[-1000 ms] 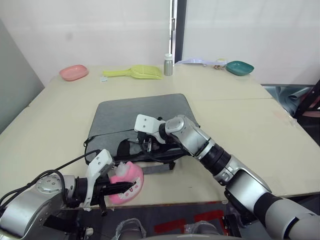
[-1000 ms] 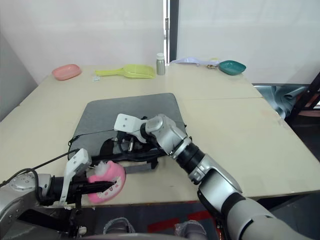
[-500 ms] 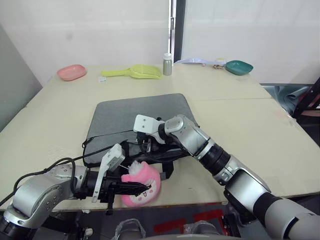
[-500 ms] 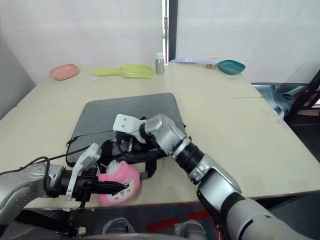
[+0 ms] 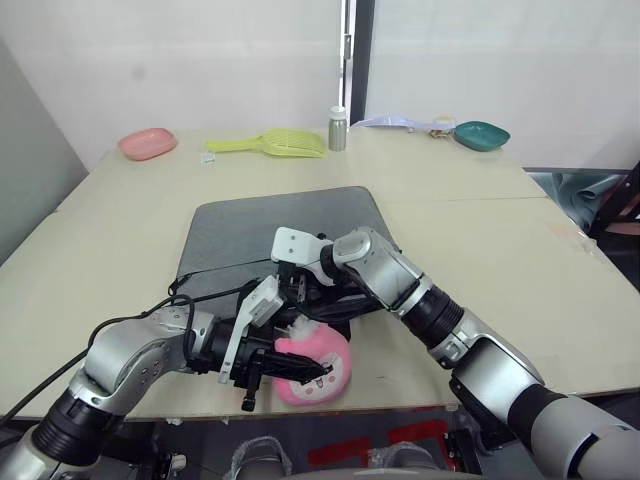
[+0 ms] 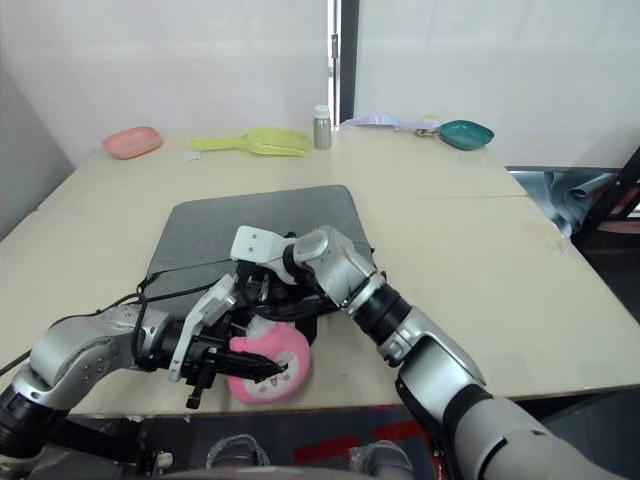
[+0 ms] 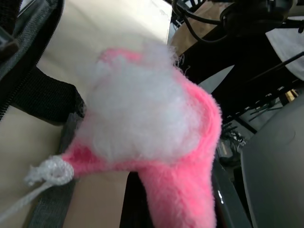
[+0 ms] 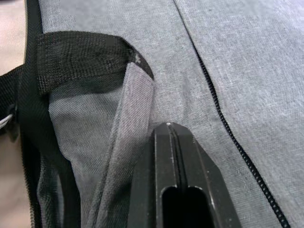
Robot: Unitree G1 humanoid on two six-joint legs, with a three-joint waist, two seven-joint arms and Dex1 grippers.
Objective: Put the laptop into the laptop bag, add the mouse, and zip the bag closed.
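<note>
The grey laptop bag (image 5: 270, 225) lies flat in the middle of the table, its black zip edge and strap facing the front. My right gripper (image 5: 297, 283) rests on that front edge, its fingers (image 8: 168, 142) pressed together against a raised fold of the bag's grey fabric (image 8: 135, 80). My left gripper (image 5: 296, 369) is shut on a pink plush toy (image 5: 318, 360) with a white fluffy patch (image 7: 137, 104), held at the table's front edge just below the bag's opening. The laptop and the mouse are out of view.
Along the far edge stand a pink dish (image 5: 147, 143), a yellow-green scoop (image 5: 275, 144), a small grey bottle (image 5: 338, 130), a lilac scoop (image 5: 395, 122) and a teal bowl (image 5: 480, 134). The table's front edge (image 5: 400, 405) runs right beside the toy.
My left arm has carried the pink plush toy to the right along the front edge, up to the bag's opening. The right gripper has stayed on the bag's edge.
</note>
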